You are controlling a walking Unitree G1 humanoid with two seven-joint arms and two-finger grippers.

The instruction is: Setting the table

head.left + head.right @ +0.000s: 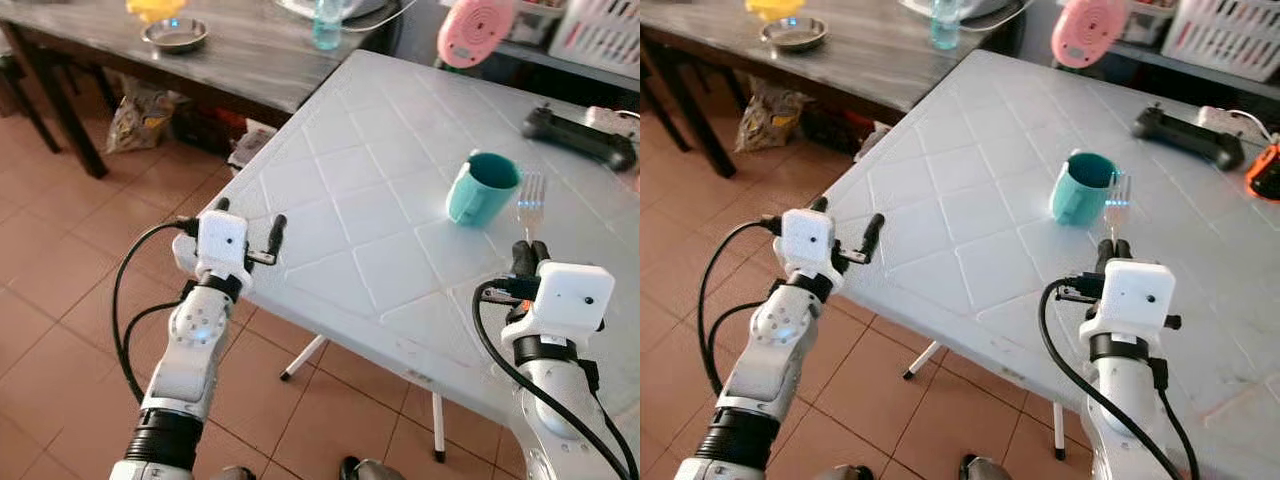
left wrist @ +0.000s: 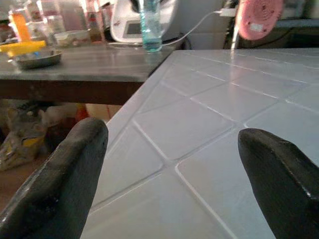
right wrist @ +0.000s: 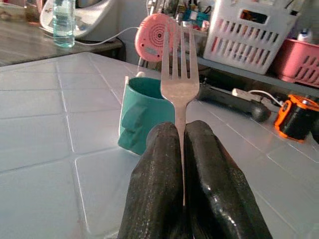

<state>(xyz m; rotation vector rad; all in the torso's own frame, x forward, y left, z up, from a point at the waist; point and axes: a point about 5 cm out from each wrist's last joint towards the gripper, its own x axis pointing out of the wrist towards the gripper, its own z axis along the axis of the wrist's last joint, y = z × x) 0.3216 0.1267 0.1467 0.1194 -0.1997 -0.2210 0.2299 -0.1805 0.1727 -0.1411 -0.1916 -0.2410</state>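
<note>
While the right gripper [image 3: 182, 149] pinches the thin silver metal fork [image 1: 531, 192] by its handle, tines forward, it hovers over the white tiled plastic surface [image 1: 350, 190], just at 3 o'clock of the teal ceramic mug [image 1: 482, 187]. Fork: light, stiff, slick; probably best held mid-handle. Left gripper [image 1: 248, 232] spread wide, empty, at the surface's near corner.

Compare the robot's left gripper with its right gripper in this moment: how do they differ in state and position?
The left gripper has its fingers spread wide and empty, while the right gripper is shut on a fork. The left gripper hovers at the white table's near corner; the right gripper is over the tabletop beside the teal mug. Both have two black fingers.
</note>
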